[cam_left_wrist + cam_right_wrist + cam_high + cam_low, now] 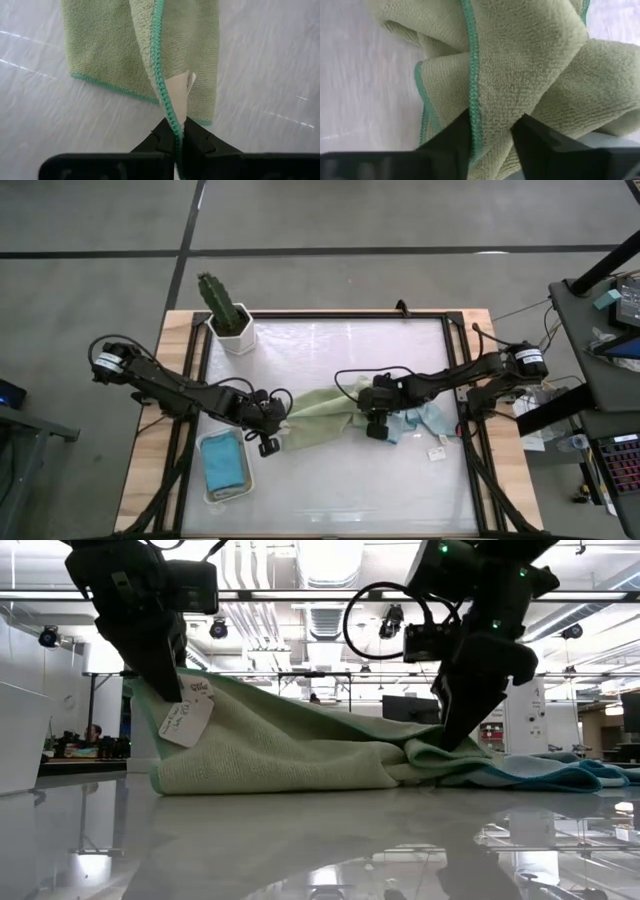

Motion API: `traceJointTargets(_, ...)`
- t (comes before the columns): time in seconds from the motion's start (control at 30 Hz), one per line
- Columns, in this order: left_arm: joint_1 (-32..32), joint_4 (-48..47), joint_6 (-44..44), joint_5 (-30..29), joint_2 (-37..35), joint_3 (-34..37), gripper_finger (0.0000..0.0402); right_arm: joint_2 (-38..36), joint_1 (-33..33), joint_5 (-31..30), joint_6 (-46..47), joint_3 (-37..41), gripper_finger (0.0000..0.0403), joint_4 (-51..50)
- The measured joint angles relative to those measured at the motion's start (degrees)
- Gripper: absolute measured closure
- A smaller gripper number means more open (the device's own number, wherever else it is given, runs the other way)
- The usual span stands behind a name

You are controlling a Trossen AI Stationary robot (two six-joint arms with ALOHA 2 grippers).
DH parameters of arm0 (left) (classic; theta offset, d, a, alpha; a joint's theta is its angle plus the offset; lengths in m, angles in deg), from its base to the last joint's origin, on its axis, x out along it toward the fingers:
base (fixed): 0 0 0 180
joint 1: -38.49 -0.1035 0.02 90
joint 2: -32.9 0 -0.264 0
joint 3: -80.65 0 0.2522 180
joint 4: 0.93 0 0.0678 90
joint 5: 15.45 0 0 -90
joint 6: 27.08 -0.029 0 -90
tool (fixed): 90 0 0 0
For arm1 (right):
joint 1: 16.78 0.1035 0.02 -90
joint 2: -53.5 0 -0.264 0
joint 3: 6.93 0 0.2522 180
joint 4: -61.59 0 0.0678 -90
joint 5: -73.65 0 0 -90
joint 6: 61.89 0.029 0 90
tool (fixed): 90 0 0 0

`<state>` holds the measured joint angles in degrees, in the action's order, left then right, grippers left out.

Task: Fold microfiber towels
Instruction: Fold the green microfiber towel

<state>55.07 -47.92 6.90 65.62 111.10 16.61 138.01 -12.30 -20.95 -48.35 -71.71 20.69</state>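
My left gripper (pixel 176 142) is pinched tight on one edge of the sage green towel (pixel 318 418), and my right gripper (pixel 492 132) is closing on a thick fold at its other end. The towel stretches between my two grippers, low over the table (pixel 350 480). I count three towels: the green one, a pale blue towel (pixel 430 420) just beside my right gripper, and a teal towel (pixel 224 463) in the white tray (pixel 207 492).

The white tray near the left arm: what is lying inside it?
Inside the white tray lies one folded teal towel. Whether another cloth lies under it cannot be seen, because the towel covers the tray's floor.
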Motion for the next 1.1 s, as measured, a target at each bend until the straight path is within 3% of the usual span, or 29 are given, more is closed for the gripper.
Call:
traceJointTargets(0.17,0.0,1.0,-0.43,-0.01,-0.01,-0.02,0.0401,0.0,0.0,-0.01,-1.76,-0.06,0.0383,0.3)
traceJointTargets(1.0,0.0,2.05,-1.89,-0.42,-0.02,-0.37,0.0402,-2.65,0.01,-0.13,-5.53,-3.4,0.0394,-4.25)
traceJointTargets(1.1,0.0,1.95,-3.35,-0.42,-0.43,-2.13,0.0401,-4.02,0.24,-4.21,-5.93,-6.9,0.0394,-9.39)
